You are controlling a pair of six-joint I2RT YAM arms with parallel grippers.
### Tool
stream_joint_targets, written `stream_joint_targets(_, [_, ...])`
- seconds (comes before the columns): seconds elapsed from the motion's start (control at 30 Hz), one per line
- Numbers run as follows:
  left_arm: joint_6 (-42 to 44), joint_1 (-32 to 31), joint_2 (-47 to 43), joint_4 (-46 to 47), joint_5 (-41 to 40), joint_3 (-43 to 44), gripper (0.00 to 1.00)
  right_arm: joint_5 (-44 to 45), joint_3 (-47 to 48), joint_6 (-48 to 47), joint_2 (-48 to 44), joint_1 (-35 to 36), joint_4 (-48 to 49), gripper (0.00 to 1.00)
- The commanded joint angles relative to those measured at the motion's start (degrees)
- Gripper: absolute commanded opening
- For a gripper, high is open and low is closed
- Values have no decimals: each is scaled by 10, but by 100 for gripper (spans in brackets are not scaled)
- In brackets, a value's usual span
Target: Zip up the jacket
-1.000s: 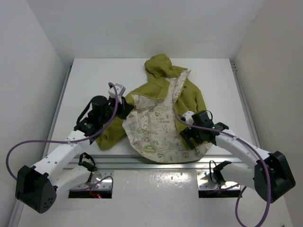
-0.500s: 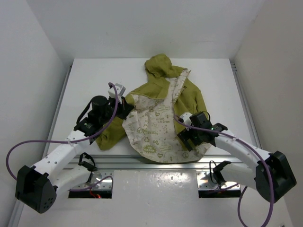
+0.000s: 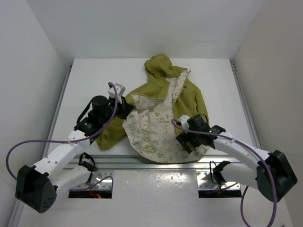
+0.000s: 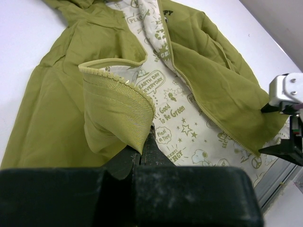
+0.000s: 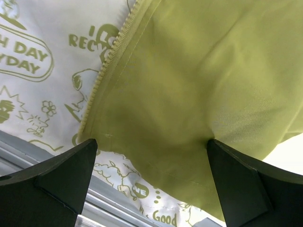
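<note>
The jacket (image 3: 187, 94) lies spread on the white table (image 3: 94, 75). Its hood (image 3: 158, 64) points to the far side and its hem reaches the metal rail (image 3: 142, 163) along the table's near edge. It is unzipped and lies open. The cream lining (image 3: 151, 127), printed with pale green words and drawings, faces up across the middle, with olive fabric on either side.

The left gripper (image 3: 127, 106) is at the left side of the jacket, closed on the edge of the left front. In the left wrist view its fingers (image 4: 144, 144) are pressed together around a lifted fold of olive cloth (image 4: 111, 113). The ribbed border of that fold curls up above the lining.

The right gripper (image 3: 187, 142) is over the lower right front of the jacket, close to the near edge of the table. Its fingers (image 5: 52, 172) are spread wide apart and hold nothing. The right wrist view looks down between them at the olive right front panel (image 5: 199, 71), with its row of zipper teeth (image 5: 111, 56) running along the panel's left border beside the printed lining. Whether the fingertips touch the cloth cannot be told.

The two grippers are well apart, with the open lining between them.
</note>
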Motion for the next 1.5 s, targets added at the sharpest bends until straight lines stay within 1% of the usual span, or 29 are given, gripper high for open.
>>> stream_joint_targets(0.0, [-3, -2, 4, 13, -2, 7, 0, 7, -2, 7, 22, 2, 27, 100])
stream_joint_targets(0.2, [-3, -2, 4, 13, -2, 7, 0, -21, -8, 34, 52, 9, 44, 100])
stream_joint_targets(0.33, [-3, -2, 4, 13, -2, 7, 0, -21, -13, 43, 70, 22, 52, 100])
stream_joint_targets(0.37, [-3, -2, 4, 13, -2, 7, 0, -14, -14, 45, 81, 20, 56, 98])
stream_joint_targets(0.4, [-3, -2, 4, 13, -2, 7, 0, -13, -16, 42, 86, 20, 58, 92])
stream_joint_targets(0.47, [-3, -2, 4, 13, -2, 2, 0, -10, -21, 43, 101, 19, 79, 86])
stream_joint_targets(0.5, [-3, -2, 4, 13, -2, 2, 0, -12, -14, 43, 102, 20, 73, 81])
stream_joint_targets(0.57, [-3, -2, 4, 19, -2, 2, 0, -5, -11, 43, 115, 21, 76, 76])
stream_joint_targets(0.6, [-3, -2, 4, 20, -2, 2, 0, -4, -6, 40, 117, 20, 76, 68])
stream_joint_targets(0.7, [-9, -2, 4, 25, -2, 2, 0, -8, 6, 38, 140, 19, 67, 57])
stream_joint_targets(0.73, [-9, -2, 4, 25, -2, 2, 0, -8, 9, 38, 144, 20, 63, 44])
stream_joint_targets(0.77, [-9, -2, 4, 25, -2, 2, 0, -9, 14, 39, 149, 19, 62, 37])
stream_joint_targets(0.8, [-9, -2, 4, 25, -2, 2, 0, -10, 15, 38, 151, 21, 61, 20])
stream_joint_targets(0.83, [-9, -2, 4, 25, -2, 2, 0, -10, 14, 38, 149, 19, 61, 9])
stream_joint_targets(0.87, [-9, -2, 4, 25, -2, 2, 0, -17, 15, 39, 144, 20, 60, 5])
stream_joint_targets(0.93, [-9, -2, 4, 25, -2, 2, 0, -26, 14, 38, 137, 21, 55, 3])
stream_joint_targets(1.03, [-9, -2, -9, 25, 4, -5, 0, -93, 32, 55, 98, -19, 30, 3])
stream_joint_targets(1.07, [-9, -2, -9, 19, 4, -5, 0, -120, 39, 56, 64, -26, 25, 3])
stream_joint_targets(1.13, [-3, -2, -9, 12, -1, -10, 0, -152, 46, 61, 32, -48, 15, 3])
stream_joint_targets(1.2, [-3, -2, -9, 6, -1, -10, 0, -219, 65, 69, -3, -98, -7, 3])
stream_joint_targets(1.23, [-3, -7, -9, 6, -1, -16, 0, -233, 70, 87, -10, -112, -9, 3])
stream_joint_targets(1.27, [-3, -7, -9, 6, -17, -16, 0, -252, 82, 91, -24, -154, -16, 3])
stream_joint_targets(1.3, [-3, -13, -14, -10, -25, -16, 0, -289, 87, 99, -36, -165, -19, 3])
stream_joint_targets(1.33, [9, -13, -14, -16, -33, -16, 0, -299, 95, 105, -41, -179, -23, 4])
stream_joint_targets(1.37, [25, -13, -19, -30, -47, -16, 0, -340, 103, 110, -51, -220, -28, 4])
stream_joint_targets(1.43, [41, -13, -19, -49, -60, -10, 0, -363, 112, 120, -55, -249, -28, 4])
stream_joint_targets(1.47, [52, -13, -19, -59, -65, -5, 0, -390, 115, 128, -58, -279, -26, 4])
